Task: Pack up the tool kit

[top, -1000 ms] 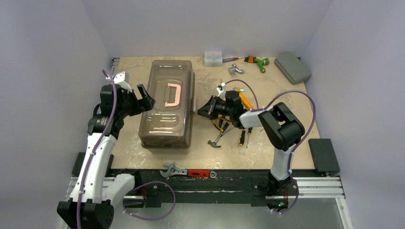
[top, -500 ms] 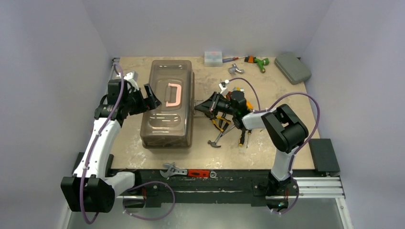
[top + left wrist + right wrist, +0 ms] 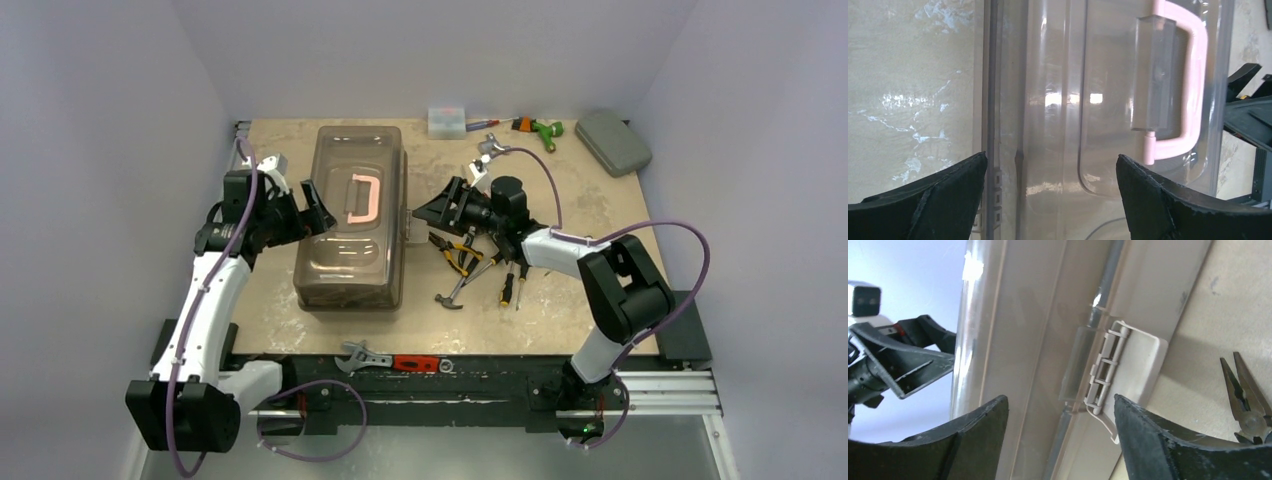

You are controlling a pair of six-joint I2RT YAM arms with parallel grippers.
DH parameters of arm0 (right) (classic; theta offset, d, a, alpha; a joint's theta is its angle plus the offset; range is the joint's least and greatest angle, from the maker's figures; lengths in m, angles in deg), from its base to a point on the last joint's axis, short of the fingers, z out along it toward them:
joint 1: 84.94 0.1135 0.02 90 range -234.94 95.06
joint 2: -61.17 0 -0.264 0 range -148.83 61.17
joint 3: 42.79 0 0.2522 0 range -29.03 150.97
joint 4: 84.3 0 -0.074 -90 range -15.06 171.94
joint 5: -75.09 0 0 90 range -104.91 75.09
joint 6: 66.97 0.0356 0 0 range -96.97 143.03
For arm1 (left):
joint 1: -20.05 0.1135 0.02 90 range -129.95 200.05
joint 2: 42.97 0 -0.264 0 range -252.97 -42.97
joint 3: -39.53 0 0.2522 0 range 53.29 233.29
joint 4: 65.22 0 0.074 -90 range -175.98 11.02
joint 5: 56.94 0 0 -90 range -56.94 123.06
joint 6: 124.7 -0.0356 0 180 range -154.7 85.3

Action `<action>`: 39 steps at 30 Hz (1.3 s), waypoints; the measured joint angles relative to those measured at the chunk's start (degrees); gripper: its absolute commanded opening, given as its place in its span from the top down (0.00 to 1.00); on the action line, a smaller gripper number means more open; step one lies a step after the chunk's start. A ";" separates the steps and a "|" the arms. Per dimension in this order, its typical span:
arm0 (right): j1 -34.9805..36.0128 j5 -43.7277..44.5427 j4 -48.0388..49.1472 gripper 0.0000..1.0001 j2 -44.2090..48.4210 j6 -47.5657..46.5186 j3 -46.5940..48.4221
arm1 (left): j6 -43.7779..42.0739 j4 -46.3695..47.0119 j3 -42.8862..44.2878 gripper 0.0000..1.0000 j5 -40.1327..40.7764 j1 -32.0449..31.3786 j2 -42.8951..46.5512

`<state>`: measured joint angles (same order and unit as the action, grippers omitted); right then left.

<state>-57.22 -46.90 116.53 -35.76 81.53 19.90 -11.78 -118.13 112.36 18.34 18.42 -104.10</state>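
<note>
The tool kit's long beige toolbox [image 3: 350,250] lies shut on the table, its pale pink handle [image 3: 360,198] flat on the clear lid. My left gripper [image 3: 320,207] is open over the lid's left edge. In the left wrist view the left gripper [image 3: 1051,159] spans the lid [image 3: 1058,75], with the handle [image 3: 1193,90] to its right. My right gripper [image 3: 420,212] is open at the box's right side. In the right wrist view the right gripper [image 3: 1060,400] frames the side latch [image 3: 1128,370] without touching it. Pliers [image 3: 452,252], a hammer [image 3: 456,290] and screwdrivers [image 3: 510,285] lie loose beside the box.
A small clear box [image 3: 447,121], a metal fitting [image 3: 490,146], a green-handled tool [image 3: 545,130] and a flat grey-green case [image 3: 612,141] sit along the far edge. A red-handled wrench rests on the front rail. Pliers [image 3: 1248,395] lie right of my right fingers.
My right gripper has opened and shifted toward the far side along the toolbox's right wall. The left gripper moved down a little over the lid's left edge.
</note>
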 measured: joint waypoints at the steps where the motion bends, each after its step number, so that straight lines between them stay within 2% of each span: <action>1: 0.02 -0.02 -0.83 0.17 0.33 -0.55 0.63 | 0.00 -0.26 0.00 0.03 -0.07 0.07 -0.52; 3: 0.22 -0.04 -2.49 0.15 0.79 -1.49 1.79 | 0.44 -0.55 0.44 0.05 -1.46 0.48 -2.27; 5: 0.39 -0.02 -4.42 0.15 1.11 -2.49 2.99 | 0.61 -0.37 1.46 0.11 -3.30 1.11 -4.28; 14: 0.92 -0.02 -11.32 0.14 2.12 -5.73 5.90 | 4.46 4.63 2.80 0.64 -15.26 9.55 -10.56; 18: 0.92 -0.07 -13.09 0.12 2.03 -6.12 8.07 | 3.76 7.58 1.75 0.81 -17.07 11.41 -8.98; 23: 0.92 -0.17 -13.84 0.07 1.03 -6.05 10.34 | 5.68 11.10 0.13 0.83 -22.49 15.98 -9.66; 28: 1.14 -0.66 -14.12 0.08 -1.40 -5.60 12.98 | 7.21 14.60 -0.59 0.83 -26.88 17.49 -11.30; 32: 1.68 -1.60 -14.01 0.14 -3.91 -4.76 15.91 | 8.00 15.58 -0.94 0.83 -28.44 18.25 -11.67; 37: 2.93 -4.55 -8.22 0.17 -6.43 -0.42 16.85 | 7.98 15.65 -1.07 0.79 -28.61 18.47 -11.54; 39: 3.34 -5.70 -5.60 0.18 -7.41 1.36 17.20 | 7.96 15.30 -1.07 0.74 -28.04 18.49 -11.19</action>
<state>-53.87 -52.60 110.93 -43.17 82.89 37.10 -3.83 -102.84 111.29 -9.70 36.91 -115.29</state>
